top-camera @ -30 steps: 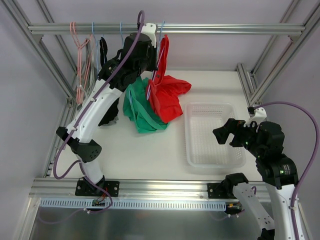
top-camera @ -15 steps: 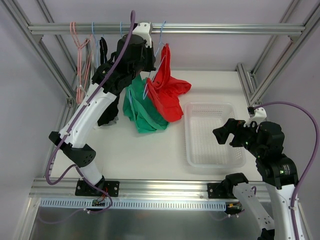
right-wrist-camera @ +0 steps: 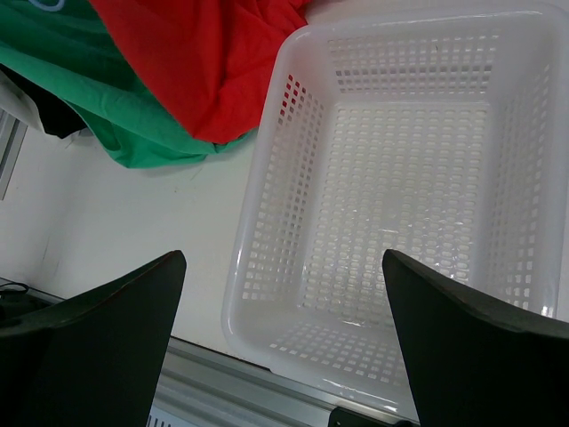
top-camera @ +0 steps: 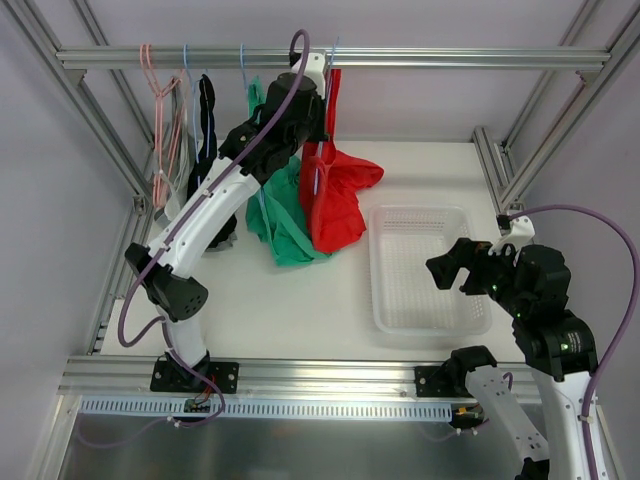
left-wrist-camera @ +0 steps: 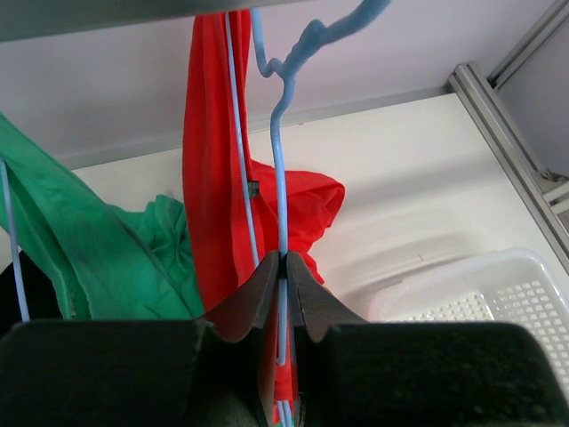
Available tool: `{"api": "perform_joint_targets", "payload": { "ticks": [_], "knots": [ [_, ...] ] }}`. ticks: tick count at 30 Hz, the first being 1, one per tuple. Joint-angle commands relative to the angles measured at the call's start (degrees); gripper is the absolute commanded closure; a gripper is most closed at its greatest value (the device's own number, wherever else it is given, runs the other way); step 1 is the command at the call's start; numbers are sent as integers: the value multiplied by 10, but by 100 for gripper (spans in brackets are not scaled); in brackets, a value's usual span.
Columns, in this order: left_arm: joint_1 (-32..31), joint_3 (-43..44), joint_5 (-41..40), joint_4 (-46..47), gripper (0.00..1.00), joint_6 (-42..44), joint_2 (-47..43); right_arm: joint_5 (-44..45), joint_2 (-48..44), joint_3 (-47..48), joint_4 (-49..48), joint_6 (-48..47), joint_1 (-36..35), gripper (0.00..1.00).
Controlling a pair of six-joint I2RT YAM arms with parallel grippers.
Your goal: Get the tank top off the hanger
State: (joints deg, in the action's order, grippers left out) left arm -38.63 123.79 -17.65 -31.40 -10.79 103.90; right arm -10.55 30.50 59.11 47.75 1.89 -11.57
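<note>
A red tank top (top-camera: 335, 195) hangs from a light blue wire hanger (top-camera: 322, 110) on the top rail; its lower part lies bunched on the table. In the left wrist view the red tank top (left-wrist-camera: 213, 187) drapes beside the hanger wire (left-wrist-camera: 278, 169). My left gripper (left-wrist-camera: 284, 260) is shut on that wire just below its neck, and stands high near the rail in the top view (top-camera: 315, 95). My right gripper (right-wrist-camera: 284, 294) is open and empty, hovering over the white basket (right-wrist-camera: 267, 222); it sits low at the right in the top view (top-camera: 450, 268).
A green garment (top-camera: 280, 215) hangs on another blue hanger left of the red one. A black garment (top-camera: 205, 110) and a pink hanger (top-camera: 160, 120) hang further left. The white mesh basket (top-camera: 380, 260) stands right of the clothes. Aluminium frame posts (top-camera: 510, 160) border the table.
My left arm has swung right along the rail with the blue hanger, so the red tank top now hangs straighter and further right. My right arm has not moved.
</note>
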Motion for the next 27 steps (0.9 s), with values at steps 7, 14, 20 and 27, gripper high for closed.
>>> {"api": "perform_joint_targets", "payload": {
  "ticks": [7,14,20,27],
  "knots": [
    [7,-7,-38,27,82,14,27,-9,-13,3,-26,-7,-3,0],
    [7,-11,-34,27,100,9,17,-9,-16,3,-26,-9,-3,0],
    [5,-12,-31,27,100,-1,-33,-7,-12,1,-26,-7,-4,0],
    [5,5,-6,34,100,-12,-62,-9,-13,1,-27,-5,-3,1]
  ]
}}
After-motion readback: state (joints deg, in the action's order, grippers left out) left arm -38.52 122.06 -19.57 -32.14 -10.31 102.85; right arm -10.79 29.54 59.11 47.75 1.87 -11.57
